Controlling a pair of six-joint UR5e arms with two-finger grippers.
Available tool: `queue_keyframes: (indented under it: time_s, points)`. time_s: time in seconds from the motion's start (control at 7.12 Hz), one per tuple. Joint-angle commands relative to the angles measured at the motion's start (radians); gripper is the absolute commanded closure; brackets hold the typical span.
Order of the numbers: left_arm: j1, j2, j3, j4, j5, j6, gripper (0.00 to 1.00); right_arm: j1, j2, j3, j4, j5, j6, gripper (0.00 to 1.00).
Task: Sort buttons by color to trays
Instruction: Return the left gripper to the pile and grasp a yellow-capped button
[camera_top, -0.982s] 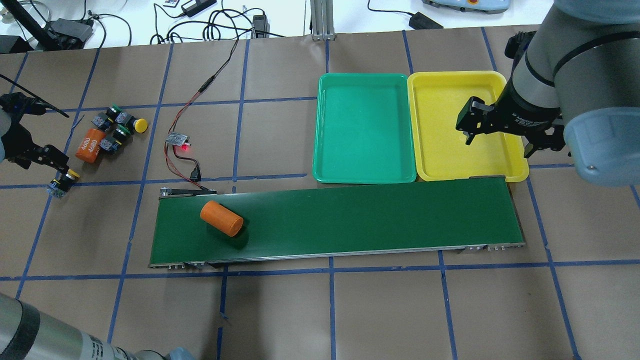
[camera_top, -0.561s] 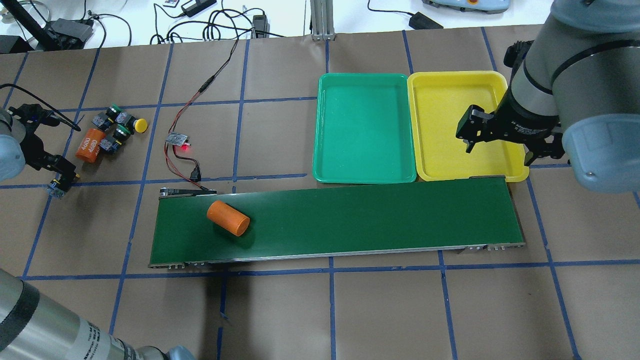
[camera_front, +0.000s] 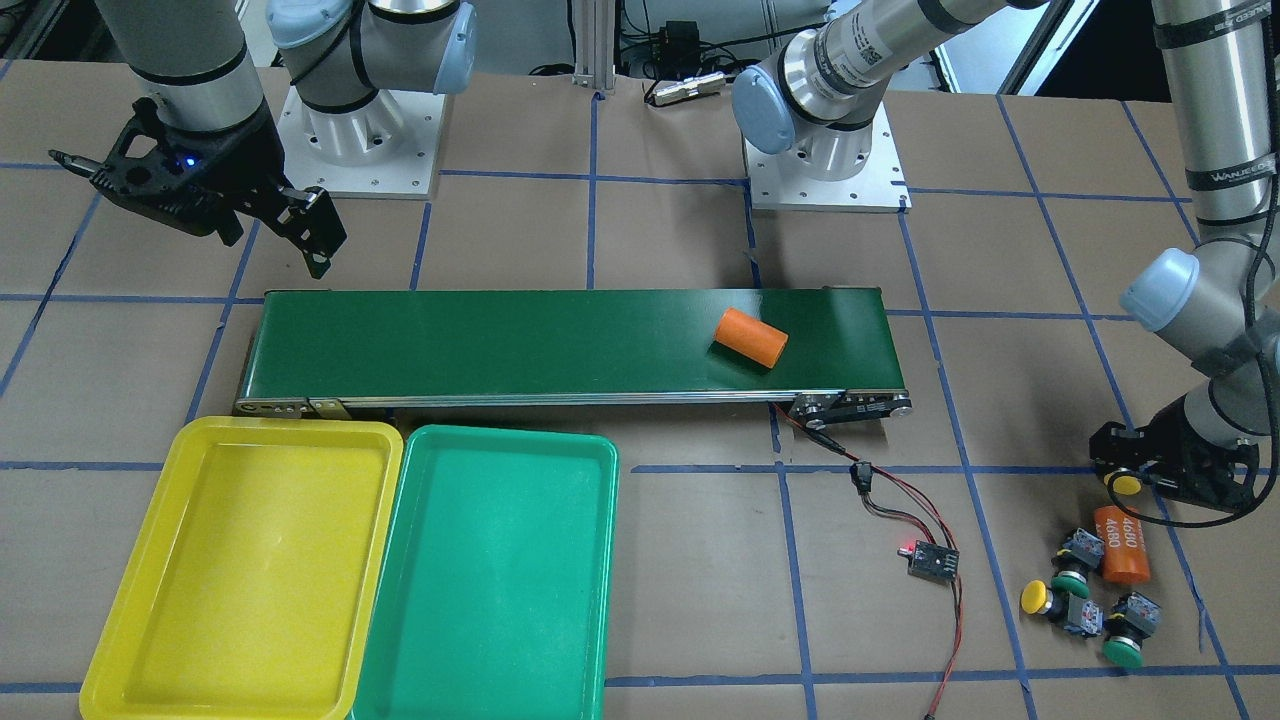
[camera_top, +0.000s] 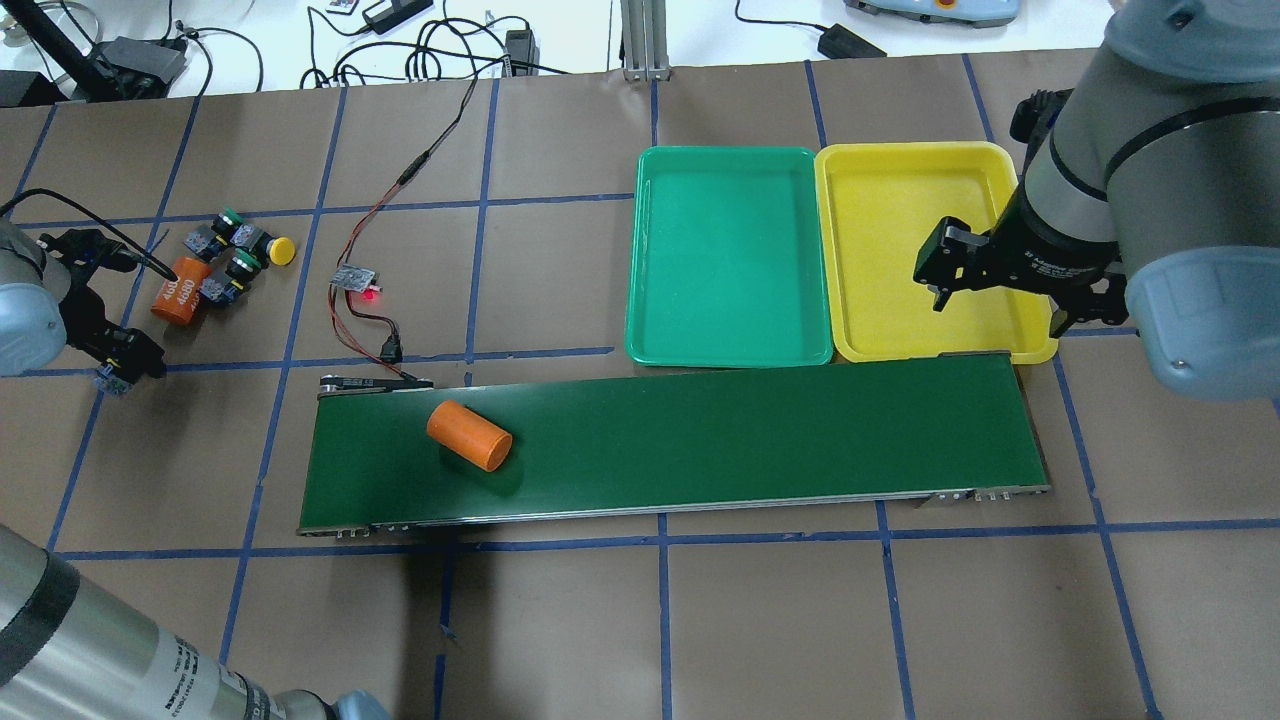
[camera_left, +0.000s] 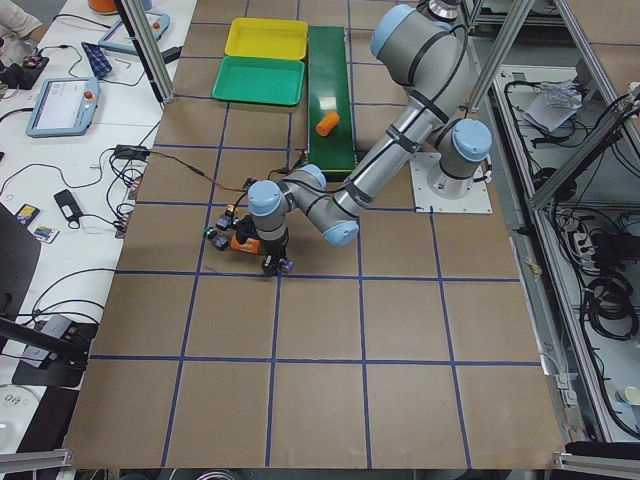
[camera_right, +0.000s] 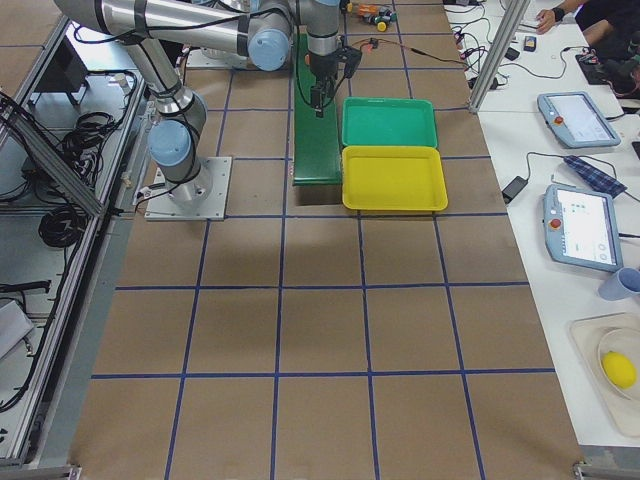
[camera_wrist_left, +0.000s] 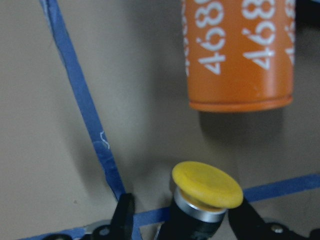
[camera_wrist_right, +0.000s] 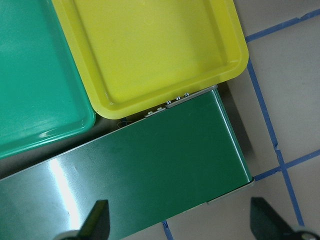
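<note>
Left hand (camera_wrist_left: 185, 220): apart, astride yellow button (camera_wrist_left: 207, 184); centre on body, clamp below cap, avoid orange cylinder (camera_wrist_left: 239, 50); right hand (camera_wrist_right: 180, 227) apart, empty

1 orange cylinder (camera_front: 750, 337) lies on conveyor belt (camera_front: 500, 340); yellow tray (camera_front: 250, 560) sits beside green tray (camera_front: 490, 580)

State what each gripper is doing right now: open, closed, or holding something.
Left gripper: open, straddling a yellow button, gap showing on one side.
Right gripper: open, holding nothing.
</note>
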Motion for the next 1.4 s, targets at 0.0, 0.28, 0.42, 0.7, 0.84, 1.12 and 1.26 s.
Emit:
queue_keyframes:
  time_s: [0.0,0.28,0.42,0.7,0.84,1.12,1.26]
  points:
    - [-0.009,0.048,-0.006,-0.087,0.003,-0.071,0.98,0.000,-0.002,0.002,0.004,-0.002,0.000,0.00]
    - [-0.046,0.181,-0.017,-0.336,-0.008,-0.326,0.98,0.000,-0.004,0.005,0.013,-0.006,0.000,0.00]
    - [-0.123,0.260,-0.031,-0.416,-0.023,-0.413,0.98,-0.001,-0.004,0.004,0.013,-0.006,0.000,0.00]
    - [-0.271,0.418,-0.139,-0.489,-0.084,-0.686,0.98,-0.003,-0.002,0.004,0.001,-0.005,-0.001,0.00]
    - [-0.354,0.485,-0.242,-0.486,-0.139,-0.845,0.98,-0.001,0.001,0.004,0.000,-0.003,-0.001,0.00]
    - [-0.469,0.571,-0.327,-0.465,-0.143,-0.923,0.98,-0.003,-0.002,0.001,-0.002,-0.002,-0.014,0.00]
    - [-0.513,0.588,-0.339,-0.465,-0.143,-0.984,0.98,-0.003,-0.001,-0.001,-0.005,0.001,-0.014,0.00]
